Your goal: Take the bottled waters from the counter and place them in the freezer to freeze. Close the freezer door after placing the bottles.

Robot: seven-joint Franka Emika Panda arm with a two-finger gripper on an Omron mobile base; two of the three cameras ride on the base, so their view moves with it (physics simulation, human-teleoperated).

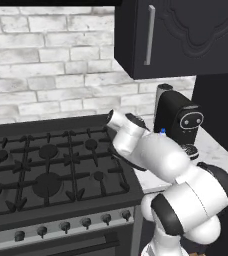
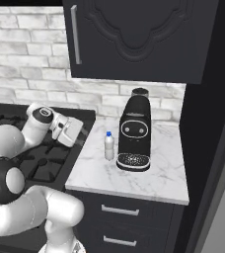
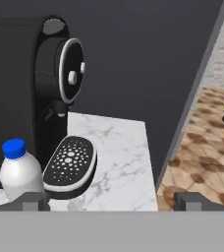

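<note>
No writing is legible on the blue-capped bottle, cut off at lower left. It stands on the counter beside the coffee machine. The hand is wide open, holding nothing.

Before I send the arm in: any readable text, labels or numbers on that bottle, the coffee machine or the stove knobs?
None readable.
Bottle: blue cap, whitish body, no label legible.
Coffee machine: dial and buttons, no lettering shows.
Stove knobs: markings, if any, too small to tell.

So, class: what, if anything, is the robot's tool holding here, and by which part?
Nothing. The tool is open and empty, apart from the blue-capped bottle standing on the counter.
</note>
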